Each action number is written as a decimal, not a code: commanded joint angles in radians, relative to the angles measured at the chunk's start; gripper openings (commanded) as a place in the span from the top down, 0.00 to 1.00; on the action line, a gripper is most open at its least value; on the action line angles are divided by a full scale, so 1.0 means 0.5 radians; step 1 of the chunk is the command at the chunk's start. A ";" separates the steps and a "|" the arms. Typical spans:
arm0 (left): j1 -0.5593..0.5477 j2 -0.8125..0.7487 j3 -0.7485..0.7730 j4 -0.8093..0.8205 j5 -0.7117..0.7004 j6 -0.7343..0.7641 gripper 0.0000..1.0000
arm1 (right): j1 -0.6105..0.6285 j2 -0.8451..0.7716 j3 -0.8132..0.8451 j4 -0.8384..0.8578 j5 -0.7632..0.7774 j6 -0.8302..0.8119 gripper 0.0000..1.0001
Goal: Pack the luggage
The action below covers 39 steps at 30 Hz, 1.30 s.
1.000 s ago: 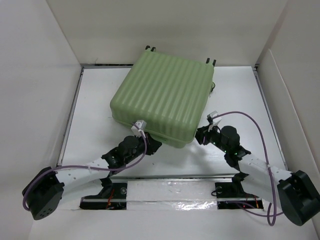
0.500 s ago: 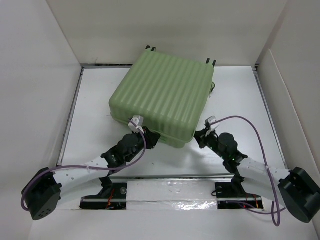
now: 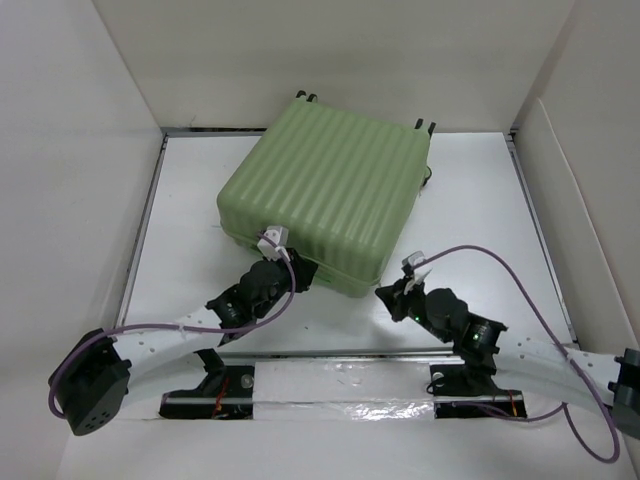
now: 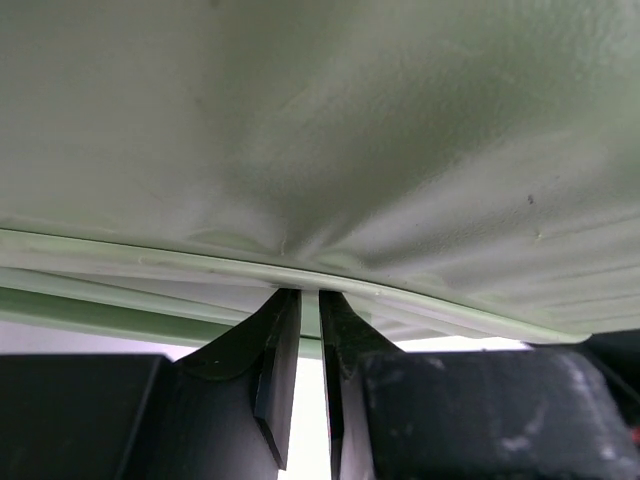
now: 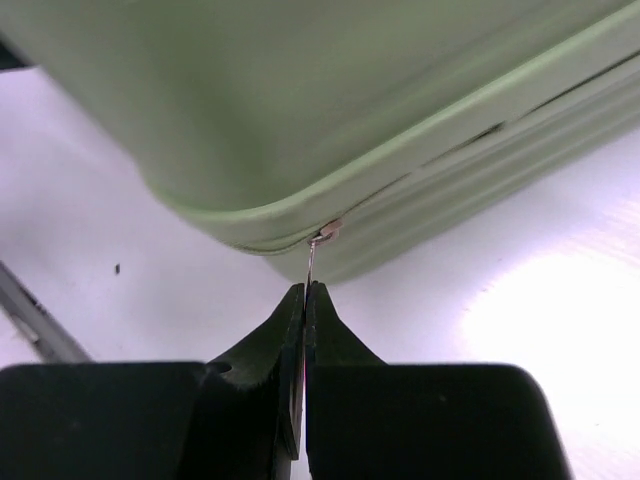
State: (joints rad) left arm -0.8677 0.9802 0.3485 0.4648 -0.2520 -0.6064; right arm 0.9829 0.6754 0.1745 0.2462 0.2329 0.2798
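Pale green hard-shell suitcase (image 3: 325,190) lay closed and flat on the white worktop (image 3: 470,200), towards the far edge, roughly centred, ribbed shell up, black wheels (image 3: 305,97) along its far side. It sat skewed, one corner pointing at the near edge. Left gripper (image 3: 300,277) was against the suitcase's near-left side. In the wrist view its fingers (image 4: 275,370) stood nearly together with a thin slit between, tips right at the seam rim (image 4: 200,262); nothing visible in the slit. Right gripper (image 3: 385,294) was just off the near corner, suitcase directly ahead of its tips. Its jaws were closed flat on the thin metal zipper pull (image 5: 312,255), which ran straight from the slider on the corner seam into the fingertips.
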 commanded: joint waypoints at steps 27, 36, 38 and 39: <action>0.537 -0.598 0.343 -0.035 -0.485 0.096 0.46 | 1.035 0.984 0.627 0.238 0.943 0.545 1.00; 1.486 0.038 0.800 0.031 0.144 -0.486 0.50 | 1.035 0.797 0.547 0.097 0.884 0.566 1.00; 1.759 0.232 0.932 0.037 0.448 -0.609 0.51 | 1.035 0.797 0.553 0.078 0.887 0.542 1.00; 1.815 0.428 0.975 0.012 0.491 -0.622 0.52 | 1.035 0.800 0.559 0.066 0.881 0.542 1.00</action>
State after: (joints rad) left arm -0.0483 1.0454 0.7837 0.4679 -0.1997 -0.7994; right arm 1.4441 1.0920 0.4450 0.2440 0.7795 0.5251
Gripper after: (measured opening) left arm 0.485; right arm 0.020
